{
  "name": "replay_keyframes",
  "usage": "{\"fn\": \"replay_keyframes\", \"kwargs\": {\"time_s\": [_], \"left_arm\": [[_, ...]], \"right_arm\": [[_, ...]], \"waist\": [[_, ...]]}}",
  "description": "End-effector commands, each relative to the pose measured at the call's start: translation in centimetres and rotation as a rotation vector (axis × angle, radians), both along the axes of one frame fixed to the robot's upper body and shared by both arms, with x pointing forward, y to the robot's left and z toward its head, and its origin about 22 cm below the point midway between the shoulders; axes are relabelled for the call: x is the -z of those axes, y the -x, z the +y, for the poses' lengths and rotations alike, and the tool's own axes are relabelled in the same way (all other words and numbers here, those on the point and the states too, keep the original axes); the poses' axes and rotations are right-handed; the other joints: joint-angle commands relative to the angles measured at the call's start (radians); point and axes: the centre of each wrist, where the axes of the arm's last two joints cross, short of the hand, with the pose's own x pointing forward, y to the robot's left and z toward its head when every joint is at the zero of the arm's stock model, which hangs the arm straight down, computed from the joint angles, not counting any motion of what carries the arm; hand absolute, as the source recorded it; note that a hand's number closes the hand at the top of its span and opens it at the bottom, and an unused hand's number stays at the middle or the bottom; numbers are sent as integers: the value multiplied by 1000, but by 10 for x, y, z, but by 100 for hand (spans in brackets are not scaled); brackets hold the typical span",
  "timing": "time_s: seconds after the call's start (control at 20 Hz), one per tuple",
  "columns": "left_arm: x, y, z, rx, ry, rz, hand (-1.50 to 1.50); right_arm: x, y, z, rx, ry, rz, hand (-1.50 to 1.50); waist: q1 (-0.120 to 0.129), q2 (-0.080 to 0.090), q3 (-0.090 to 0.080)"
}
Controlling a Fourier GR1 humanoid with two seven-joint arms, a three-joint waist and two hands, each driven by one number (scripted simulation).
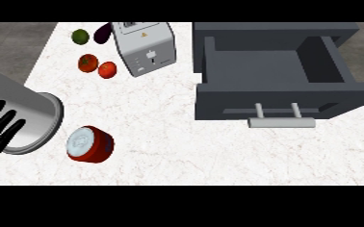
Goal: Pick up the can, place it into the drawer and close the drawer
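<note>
The can [90,144] is red with a white lid and stands upright on the white marble counter [177,139] at the lower left. My left hand [10,125] shows at the left edge in front of a grey metal container, just left of the can and apart from it, with its black fingers straight and holding nothing. The dark grey drawer [274,67] stands pulled open at the right; its inside is bare and its silver handle [280,121] faces the front. My right hand is out of view.
A silver toaster [146,48] stands at the back, left of the drawer. Left of the toaster lie a lime [80,36], a dark eggplant [103,32] and two tomatoes [88,63] [107,69]. The counter ends at the left, beside the fruit.
</note>
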Motion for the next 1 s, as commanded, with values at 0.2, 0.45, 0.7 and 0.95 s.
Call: {"fn": "replay_keyframes", "kwargs": {"time_s": [0.2,0.45,0.7,0.95], "left_arm": [[26,-23,-19,-1,-38,20,-150],[55,-37,-21,-24,-51,48,-150],[102,-39,-12,-46,-70,59,-150],[129,-16,-16,-102,-85,79,-150]], "right_arm": [[-3,8,-12,3,1,-5,-150],[-9,12,-5,5,-19,-2,-150],[-6,21,-19,-6,6,3,-150],[-8,33,-30,12,-3,-3,-150]], "waist": [[1,0,0],[1,0,0],[0,1,0],[1,-1,0]]}}
